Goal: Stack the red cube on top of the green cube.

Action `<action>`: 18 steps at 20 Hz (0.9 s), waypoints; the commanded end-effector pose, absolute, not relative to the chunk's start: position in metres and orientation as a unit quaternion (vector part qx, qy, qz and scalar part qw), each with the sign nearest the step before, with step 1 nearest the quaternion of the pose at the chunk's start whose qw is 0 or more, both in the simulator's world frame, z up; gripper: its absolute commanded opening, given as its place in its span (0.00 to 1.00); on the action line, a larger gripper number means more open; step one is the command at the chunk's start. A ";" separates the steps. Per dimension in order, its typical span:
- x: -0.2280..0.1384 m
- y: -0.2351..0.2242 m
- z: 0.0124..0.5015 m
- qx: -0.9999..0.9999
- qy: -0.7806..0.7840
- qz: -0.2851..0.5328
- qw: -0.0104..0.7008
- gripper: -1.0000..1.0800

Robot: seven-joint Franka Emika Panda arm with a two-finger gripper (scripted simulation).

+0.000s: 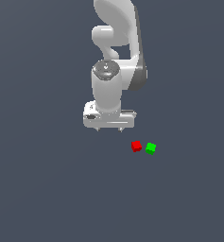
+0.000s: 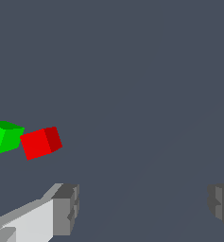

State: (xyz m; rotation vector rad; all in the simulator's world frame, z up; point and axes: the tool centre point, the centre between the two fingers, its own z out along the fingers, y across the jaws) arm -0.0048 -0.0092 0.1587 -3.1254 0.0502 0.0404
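Note:
The tiny red cube (image 1: 136,146) rests on the grey floor, and the green cube (image 1: 150,148) sits just beside it toward the exterior view's right, a small gap between them. My white gripper (image 1: 109,129) hangs to the exterior view's left of the red cube and above floor level, apart from both cubes. In the wrist view the red cube (image 2: 41,142) and green cube (image 2: 4,137) lie off to one side, outside the span of my fingers (image 2: 66,208). The gripper (image 2: 144,208) is open, with nothing between the fingers.
The flat dark grey floor (image 1: 47,189) spreads all around the cubes. The white arm (image 1: 116,56) rises behind the gripper. No other objects show.

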 end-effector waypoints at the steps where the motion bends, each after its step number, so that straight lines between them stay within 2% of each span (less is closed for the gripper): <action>1: -0.005 -0.009 0.159 -1.000 0.016 0.013 0.008 0.96; 18: 0.011 0.002 0.148 -0.995 -0.097 0.012 0.007 0.96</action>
